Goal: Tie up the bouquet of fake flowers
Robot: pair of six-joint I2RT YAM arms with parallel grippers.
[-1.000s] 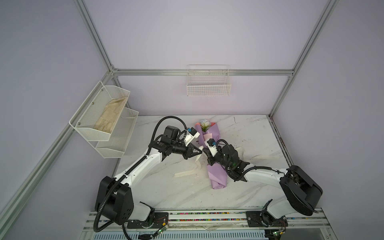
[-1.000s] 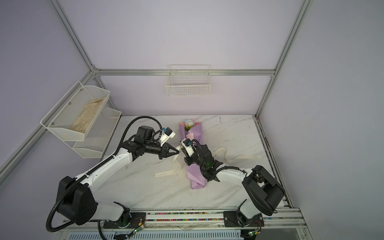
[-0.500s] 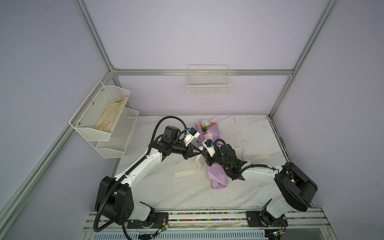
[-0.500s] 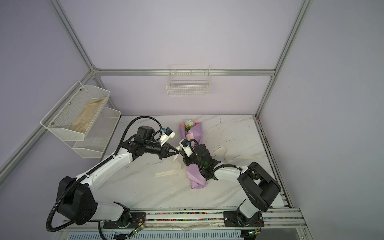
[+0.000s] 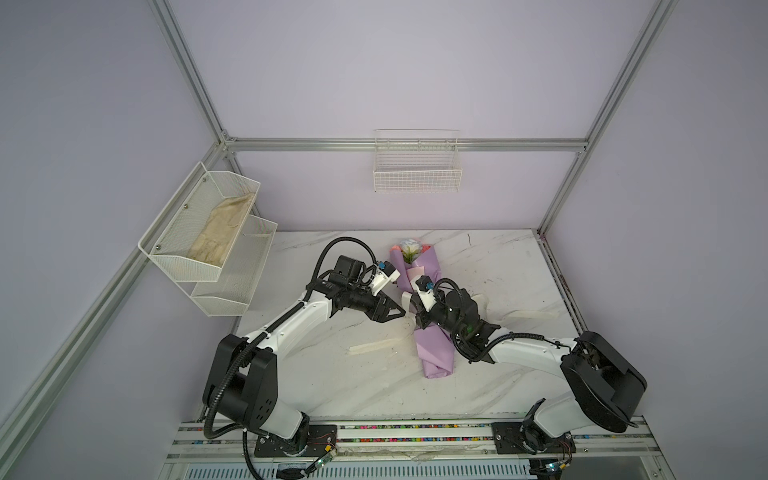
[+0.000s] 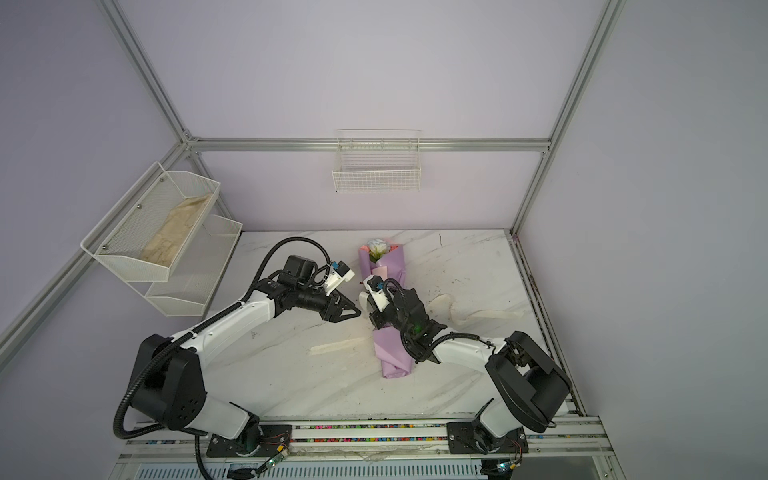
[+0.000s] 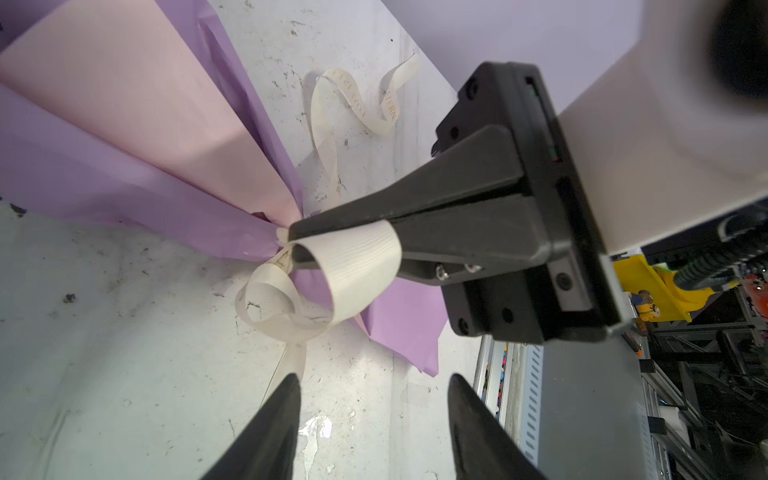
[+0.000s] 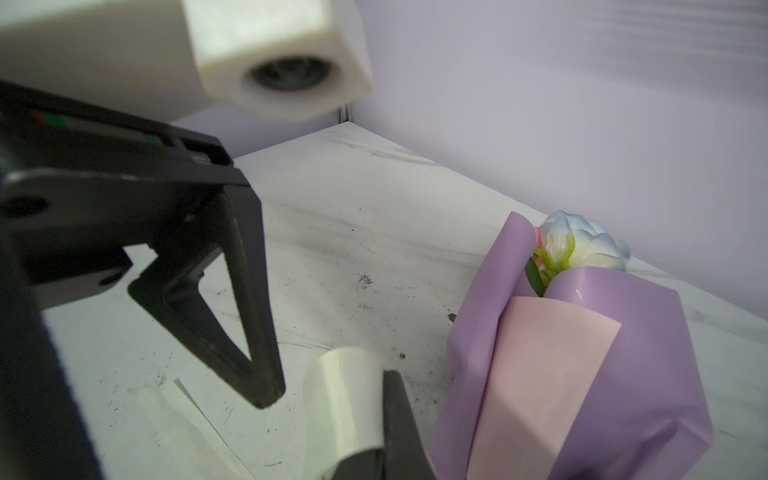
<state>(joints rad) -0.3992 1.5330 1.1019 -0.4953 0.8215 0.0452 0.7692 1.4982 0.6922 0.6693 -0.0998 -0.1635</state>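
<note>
Lilac paper wrap with pink lining, a few fake roses showing at its mouth, the bouquet of fake flowers [image 5: 435, 353]: it is lying flat near the middle of the white marble-patterned tabletop [image 5: 332, 386], blooms pointing toward the back wall. Cream ribbon [image 7: 357, 257], ribbed, with printed letters: it is coiling in a loose loop at the wrap's narrow waist, one tail trailing off across the table on the right in both top views, another lying flat on the left. Right gripper [image 7: 299, 241]: its fingers are pressing together on a bend of the ribbon, right at the pinched neck of the wrap. Left gripper [image 7: 374, 384]: its fingers are standing spread, holding nothing, hovering just beside the loop with the near tail running beneath them. Step in hand, as you may judge it: forming the knot, not yet drawn tight. Next move is likely calling for you to close the left fingers on that near tail, then draw the two grippers apart gently, since the thin paper is looking prone to crumple or slide.
</note>
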